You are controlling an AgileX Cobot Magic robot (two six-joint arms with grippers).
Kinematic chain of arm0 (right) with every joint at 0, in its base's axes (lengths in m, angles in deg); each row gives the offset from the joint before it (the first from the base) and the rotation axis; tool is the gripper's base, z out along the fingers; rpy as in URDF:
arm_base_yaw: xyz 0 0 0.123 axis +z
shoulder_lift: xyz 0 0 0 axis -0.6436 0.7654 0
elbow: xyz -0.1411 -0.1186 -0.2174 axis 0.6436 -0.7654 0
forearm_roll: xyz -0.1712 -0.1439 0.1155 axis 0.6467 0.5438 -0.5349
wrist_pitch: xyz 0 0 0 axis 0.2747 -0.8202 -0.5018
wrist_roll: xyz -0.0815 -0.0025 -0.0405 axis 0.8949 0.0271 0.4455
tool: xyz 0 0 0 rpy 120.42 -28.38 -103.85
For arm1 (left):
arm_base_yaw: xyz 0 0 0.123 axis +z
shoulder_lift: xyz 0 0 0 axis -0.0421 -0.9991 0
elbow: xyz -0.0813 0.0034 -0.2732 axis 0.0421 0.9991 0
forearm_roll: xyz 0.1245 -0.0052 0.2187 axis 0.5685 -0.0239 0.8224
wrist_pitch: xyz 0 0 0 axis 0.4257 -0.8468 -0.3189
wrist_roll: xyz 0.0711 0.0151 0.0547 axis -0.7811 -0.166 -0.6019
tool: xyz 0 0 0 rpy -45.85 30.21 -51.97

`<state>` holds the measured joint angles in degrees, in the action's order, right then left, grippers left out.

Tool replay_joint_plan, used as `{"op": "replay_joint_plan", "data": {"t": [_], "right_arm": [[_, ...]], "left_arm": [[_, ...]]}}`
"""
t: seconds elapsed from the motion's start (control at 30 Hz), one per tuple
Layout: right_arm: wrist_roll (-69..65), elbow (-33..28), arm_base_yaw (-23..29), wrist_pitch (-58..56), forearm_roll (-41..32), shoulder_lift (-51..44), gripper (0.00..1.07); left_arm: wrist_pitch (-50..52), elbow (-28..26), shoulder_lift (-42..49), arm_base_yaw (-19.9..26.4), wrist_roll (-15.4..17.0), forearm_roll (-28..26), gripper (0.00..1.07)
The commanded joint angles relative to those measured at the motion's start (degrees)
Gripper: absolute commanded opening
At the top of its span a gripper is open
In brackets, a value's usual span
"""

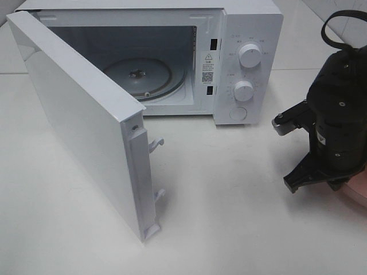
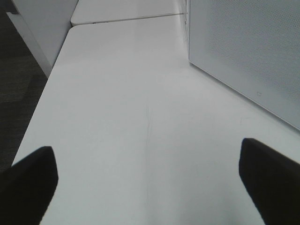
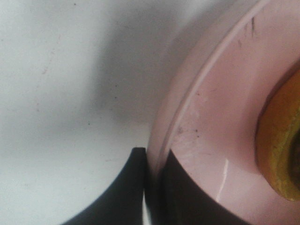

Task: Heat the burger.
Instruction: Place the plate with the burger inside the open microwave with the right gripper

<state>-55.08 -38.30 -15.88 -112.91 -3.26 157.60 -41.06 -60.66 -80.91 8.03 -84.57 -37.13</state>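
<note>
The burger (image 3: 279, 150) shows only as a golden-brown edge in the right wrist view, sitting on a round pink plate (image 3: 220, 126). My right gripper (image 3: 151, 161) is shut on the plate's rim, one finger (image 3: 131, 192) outside it and one inside. In the high view the right arm (image 1: 338, 126) hangs over the plate (image 1: 358, 193) at the table's right edge and hides the burger. My left gripper (image 2: 147, 183) is open and empty above the white table, left of the microwave door (image 2: 243, 47).
A white microwave (image 1: 246, 34) stands at the back. Its door (image 1: 80, 120) is swung wide open toward the front left. A glass turntable (image 1: 143, 74) lies inside the cavity. Two knobs (image 1: 249, 55) are on its right panel. The table's left edge (image 2: 33, 126) is close.
</note>
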Motion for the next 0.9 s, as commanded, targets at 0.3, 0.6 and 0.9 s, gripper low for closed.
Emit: {"op": "replay_joint_plan", "data": {"t": [0.3, 0.6, 0.9], "right_arm": [[-0.23, -4.58, 5.39, -5.56, 4.87, -8.59, 0.0], [0.17, -9.57, 10.66, -6.93, 4.93, -15.64, 0.0], [0.17, -14.04, 19.6, -8.59, 4.93, -22.17, 0.0]], "left_arm": [[0.52, 0.11, 0.86, -0.23, 0.06, -0.11, 0.98], [0.52, 0.11, 0.86, -0.23, 0.06, -0.11, 0.98], [0.52, 0.11, 0.86, -0.23, 0.06, -0.11, 0.98]]}}
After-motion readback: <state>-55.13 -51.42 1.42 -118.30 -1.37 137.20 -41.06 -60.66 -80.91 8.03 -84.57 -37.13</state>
